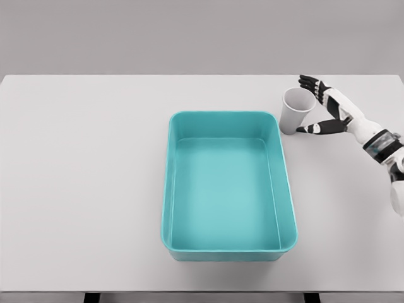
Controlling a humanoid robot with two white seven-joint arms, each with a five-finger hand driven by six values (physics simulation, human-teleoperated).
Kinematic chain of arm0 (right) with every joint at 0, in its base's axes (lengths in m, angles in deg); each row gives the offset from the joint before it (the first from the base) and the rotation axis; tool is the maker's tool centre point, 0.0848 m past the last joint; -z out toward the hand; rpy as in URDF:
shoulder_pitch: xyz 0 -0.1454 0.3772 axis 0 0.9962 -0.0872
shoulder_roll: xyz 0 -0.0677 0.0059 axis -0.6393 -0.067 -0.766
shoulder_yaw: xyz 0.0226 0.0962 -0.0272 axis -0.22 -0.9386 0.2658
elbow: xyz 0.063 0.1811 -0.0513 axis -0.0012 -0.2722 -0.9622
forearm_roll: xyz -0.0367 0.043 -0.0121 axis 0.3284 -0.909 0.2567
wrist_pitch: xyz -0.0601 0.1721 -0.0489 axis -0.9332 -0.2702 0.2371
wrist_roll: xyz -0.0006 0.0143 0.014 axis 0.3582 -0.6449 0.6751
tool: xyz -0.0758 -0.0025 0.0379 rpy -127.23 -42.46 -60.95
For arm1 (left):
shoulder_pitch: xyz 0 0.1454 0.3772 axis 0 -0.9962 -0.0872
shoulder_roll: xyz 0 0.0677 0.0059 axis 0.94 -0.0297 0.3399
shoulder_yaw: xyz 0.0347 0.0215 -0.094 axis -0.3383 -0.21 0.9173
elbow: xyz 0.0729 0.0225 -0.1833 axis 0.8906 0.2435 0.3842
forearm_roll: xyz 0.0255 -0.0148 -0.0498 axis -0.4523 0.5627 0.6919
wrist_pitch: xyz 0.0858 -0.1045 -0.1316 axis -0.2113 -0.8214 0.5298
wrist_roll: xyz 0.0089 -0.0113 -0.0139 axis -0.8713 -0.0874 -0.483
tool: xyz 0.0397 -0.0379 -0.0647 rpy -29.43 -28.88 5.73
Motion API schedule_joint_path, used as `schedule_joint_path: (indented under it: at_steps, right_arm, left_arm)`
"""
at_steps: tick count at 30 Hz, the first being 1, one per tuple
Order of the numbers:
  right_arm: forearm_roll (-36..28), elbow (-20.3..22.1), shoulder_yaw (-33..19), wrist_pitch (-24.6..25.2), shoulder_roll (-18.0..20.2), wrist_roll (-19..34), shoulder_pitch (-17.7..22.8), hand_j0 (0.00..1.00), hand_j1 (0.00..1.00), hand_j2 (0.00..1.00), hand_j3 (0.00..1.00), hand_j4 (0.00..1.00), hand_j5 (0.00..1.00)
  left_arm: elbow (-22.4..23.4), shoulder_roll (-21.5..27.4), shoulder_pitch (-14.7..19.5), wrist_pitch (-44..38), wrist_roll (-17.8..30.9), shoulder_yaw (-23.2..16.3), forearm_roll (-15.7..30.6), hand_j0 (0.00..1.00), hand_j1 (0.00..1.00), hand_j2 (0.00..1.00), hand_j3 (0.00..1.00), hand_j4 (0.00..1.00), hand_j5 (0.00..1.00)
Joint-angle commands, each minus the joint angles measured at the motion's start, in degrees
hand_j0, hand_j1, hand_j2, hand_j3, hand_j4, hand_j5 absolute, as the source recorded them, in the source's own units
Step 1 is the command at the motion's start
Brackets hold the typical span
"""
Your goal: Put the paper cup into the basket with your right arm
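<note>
The desk (pixel 82 189) is white and spans nearly the whole view. A teal basket (pixel 228 249), rectangular with rounded corners, sits at the desk's middle, its near wall close to the front edge; its interior holds nothing. The right arm (pixel 382 145) enters from the right edge, forearm angled to the far left, toward the cup. The right hand (pixel 329 108) is spread wide, fingers (pixel 310 82) behind the cup's rim and thumb (pixel 314 128) by its base, with no firm grasp visible. The paper cup (pixel 295 112) stands upright on the desk, just beyond the basket's far right corner, outside it.
</note>
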Motion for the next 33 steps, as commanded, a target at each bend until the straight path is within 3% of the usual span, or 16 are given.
schedule_joint_path:
  at_steps: [1,9,13,18,19,20,21,27,33]
  right_arm:
    - [-0.4,0.1,0.9,0.0,0.0,0.0,-0.1,1.0,1.0,1.0,1.0,1.0,1.0]
    - [-0.4,0.1,1.1,-0.1,-0.9,0.0,-0.3,1.0,1.0,1.0,1.0,1.0,1.0]
    - [-0.4,0.2,1.1,-0.5,-1.1,0.0,-0.3,0.93,0.93,0.93,0.93,0.93,0.93]
    - [0.7,0.2,1.1,-2.2,-1.5,0.0,-0.3,0.72,0.72,0.72,0.72,0.72,0.72]
    - [0.6,0.2,0.7,-3.2,-1.6,0.0,-0.2,0.53,0.53,0.53,0.53,0.53,0.53]
    - [0.1,0.0,-0.3,-3.5,-2.0,0.0,-0.2,0.43,0.43,0.43,0.43,0.43,0.43]
    - [0.4,-0.5,-2.0,-3.5,-3.5,0.0,-0.2,0.43,0.43,0.43,0.43,0.43,0.43]
    - [0.6,-1.5,-3.0,-3.5,-3.5,0.0,-0.3,0.43,0.43,0.43,0.43,0.43,0.43]
    - [1.3,1.8,-3.3,-3.5,-2.6,0.0,-0.4,0.44,0.44,0.44,0.44,0.44,0.44]
  left_arm:
    - [0.0,0.0,0.0,0.0,0.0,0.0,0.0,1.0,1.0,1.0,1.0,1.0,1.0]
    - [0.0,0.0,0.0,0.0,0.0,0.0,0.0,1.0,1.0,1.0,1.0,1.0,1.0]
    - [0.0,0.0,0.0,0.0,0.0,0.0,0.0,1.0,1.0,1.0,1.0,1.0,1.0]
    - [0.0,0.0,0.0,0.0,0.0,0.0,0.0,1.0,1.0,1.0,1.0,1.0,1.0]
    - [0.0,0.0,0.0,0.0,0.0,0.0,0.0,1.0,1.0,1.0,1.0,1.0,1.0]
    - [0.0,0.0,0.0,0.0,0.0,0.0,0.0,1.0,1.0,1.0,1.0,1.0,1.0]
    - [0.0,0.0,0.0,0.0,0.0,0.0,0.0,1.0,1.0,1.0,1.0,1.0,1.0]
    - [0.0,0.0,0.0,0.0,0.0,0.0,0.0,1.0,1.0,1.0,1.0,1.0,1.0]
    - [0.0,0.0,0.0,0.0,0.0,0.0,0.0,1.0,1.0,1.0,1.0,1.0,1.0]
